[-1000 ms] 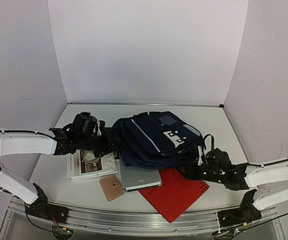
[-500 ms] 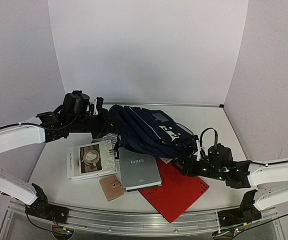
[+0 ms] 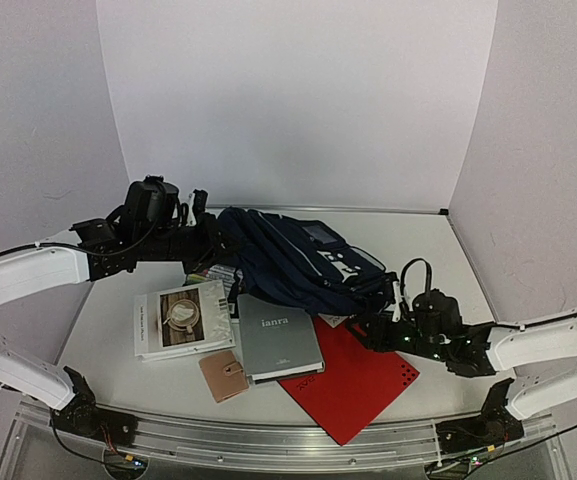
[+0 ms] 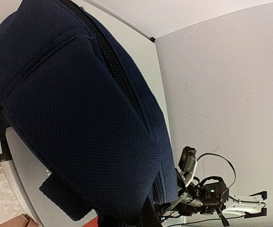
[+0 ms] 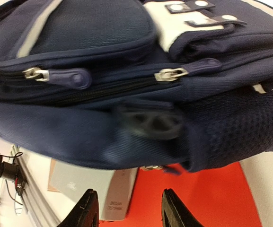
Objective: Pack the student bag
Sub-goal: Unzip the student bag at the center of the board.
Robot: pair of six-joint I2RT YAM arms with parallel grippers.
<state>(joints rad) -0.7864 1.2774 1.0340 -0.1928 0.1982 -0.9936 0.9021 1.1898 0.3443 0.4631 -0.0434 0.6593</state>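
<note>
While the student bag point(image 3: 298, 258) is not yet open, what matters to us is how it lies between the two arms. In the top view its long axis runs from about 10 o'clock to 4 o'clock across the table point(image 3: 438, 250), with the 10 o'clock end raised and the 4 o'clock end low. The left gripper point(image 3: 206, 232) sits at the raised end, clenched. We judge it to be pinching the bag's fabric, though its own camera shows just navy cloth close up and the white wall and right arm beyond. The right gripper point(image 3: 366, 330) lies just off the 4 o'clock end, jaws parted and holding nothing. From its wrist camera the bag fills the view at 12 o'clock of the fingers point(image 5: 90, 208), a zip pull point(image 5: 171, 74) facing them. So we reckon the right arm is nearer the zips, while the grey notebook point(image 3: 280, 335) and red folder point(image 3: 358, 385) lie at 6 o'clock of the bag.
</note>
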